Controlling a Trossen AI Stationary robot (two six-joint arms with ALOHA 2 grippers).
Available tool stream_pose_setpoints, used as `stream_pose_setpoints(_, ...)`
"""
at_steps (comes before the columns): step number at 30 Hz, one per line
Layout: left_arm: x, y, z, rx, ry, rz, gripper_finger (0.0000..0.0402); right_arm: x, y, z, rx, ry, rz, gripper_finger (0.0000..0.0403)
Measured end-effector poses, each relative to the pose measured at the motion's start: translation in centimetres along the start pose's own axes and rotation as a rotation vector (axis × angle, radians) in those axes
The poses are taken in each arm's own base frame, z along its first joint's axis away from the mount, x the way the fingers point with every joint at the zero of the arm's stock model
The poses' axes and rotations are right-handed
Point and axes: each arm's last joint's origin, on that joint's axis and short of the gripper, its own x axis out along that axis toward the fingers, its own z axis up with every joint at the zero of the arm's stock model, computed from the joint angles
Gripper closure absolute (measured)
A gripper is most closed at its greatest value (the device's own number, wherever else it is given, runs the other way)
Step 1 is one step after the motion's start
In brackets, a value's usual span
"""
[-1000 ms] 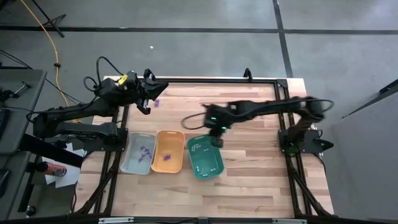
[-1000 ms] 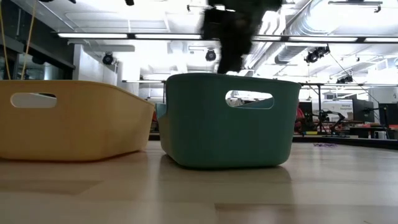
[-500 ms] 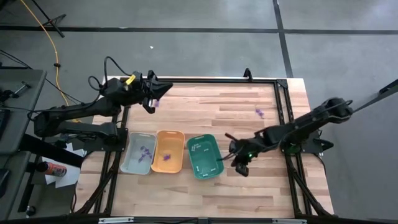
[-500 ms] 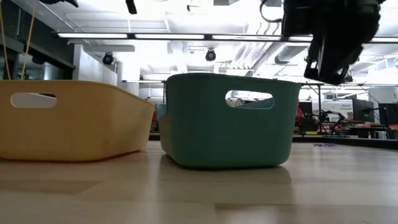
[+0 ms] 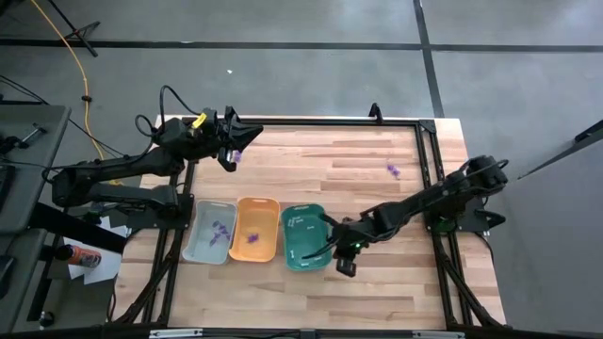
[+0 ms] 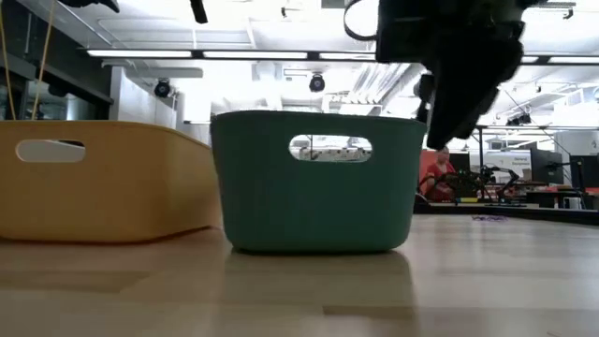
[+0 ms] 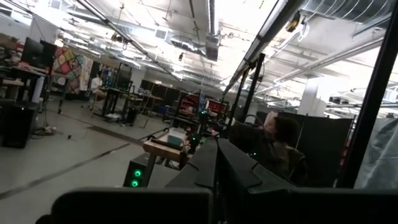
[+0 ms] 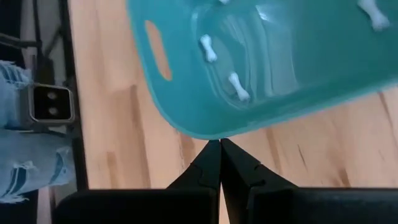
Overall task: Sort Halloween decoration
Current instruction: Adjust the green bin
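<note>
From above, the right claw [image 5: 345, 266], pinched shut and holding nothing, is sitting beside the teal tray [image 5: 303, 240] on the desk [image 5: 377, 188], and in its wrist view its closed tips could be nudging that tray.

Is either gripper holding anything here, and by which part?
Nothing is held. The right gripper is shut and empty at the teal tray rim; the left gripper is shut and empty at the far left corner.

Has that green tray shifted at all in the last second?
Yes. The teal tray has slid left, closing the gap to the orange tray, which stayed put. The shut right gripper sits at its right edge.
</note>
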Motion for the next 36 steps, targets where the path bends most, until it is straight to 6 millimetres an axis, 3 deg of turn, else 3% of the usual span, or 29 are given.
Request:
stream_pose_setpoints(9,0.0,0.0,-0.1,-0.001,0.008,0.002,0.0401,0.8,1.9,3.0,-0.046,-0.089,-0.020,0.0403)
stream_pose_setpoints(16,0.0,0.1,-0.2,-0.002,0.016,0.005,0.0401,-0.2,1.6,2.8,-0.035,-0.024,-0.103,0.0403)
stream_pose_setpoints(21,0.0,0.1,-0.2,-0.002,0.020,0.006,0.0401,-0.7,0.3,2.1,-0.027,0.071,-0.210,0.0403)
stream_pose_setpoints(31,0.0,0.1,-0.2,-0.003,0.019,0.005,0.0401,-1.6,-4.3,5.2,0.035,-0.027,-0.347,0.0403)
stream_pose_setpoints(36,0.0,0.1,-0.2,-0.004,0.019,0.005,0.0402,-1.9,-5.4,5.6,0.027,-0.008,-0.363,0.0403)
